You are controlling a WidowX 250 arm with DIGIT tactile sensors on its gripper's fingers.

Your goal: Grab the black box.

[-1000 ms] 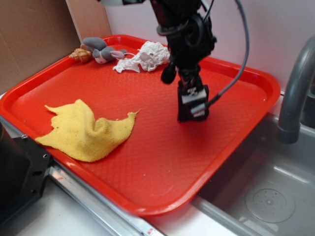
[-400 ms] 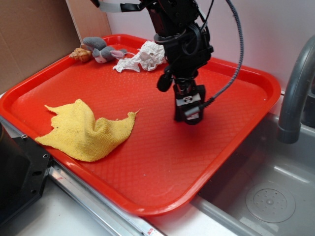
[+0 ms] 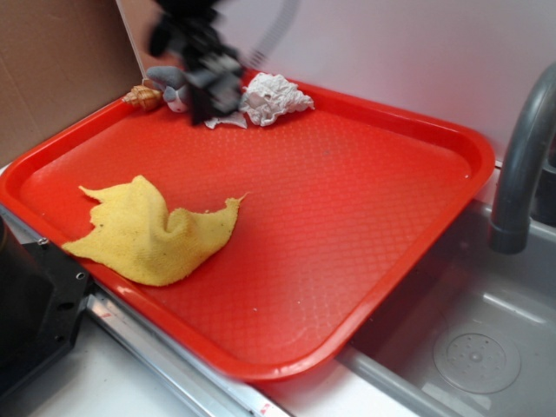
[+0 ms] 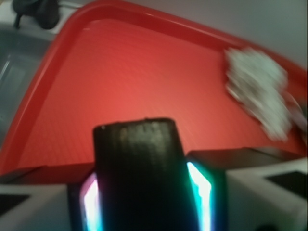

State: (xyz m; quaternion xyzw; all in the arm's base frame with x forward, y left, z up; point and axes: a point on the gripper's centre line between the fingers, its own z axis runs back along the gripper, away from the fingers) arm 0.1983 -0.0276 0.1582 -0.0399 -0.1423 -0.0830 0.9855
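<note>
The black box point(image 4: 137, 163) fills the lower middle of the wrist view, a matte black block clamped between my two lit fingers. My gripper point(image 4: 144, 192) is shut on it. In the exterior view my gripper point(image 3: 213, 87) is a dark blur held above the far left part of the red tray point(image 3: 347, 217), near the back rim. The box shows there only as part of that dark blur.
A yellow cloth point(image 3: 152, 230) lies at the tray's front left. A white crumpled cloth point(image 3: 274, 97), a grey plush toy point(image 3: 169, 80) and a small orange shell-like toy point(image 3: 143, 95) sit along the back rim. A grey faucet point(image 3: 521, 165) and sink point(image 3: 469, 339) are right.
My gripper has lifted off the tray's right middle and swung fast to the far left with the black box in it. The spot where the box stood is bare.
</note>
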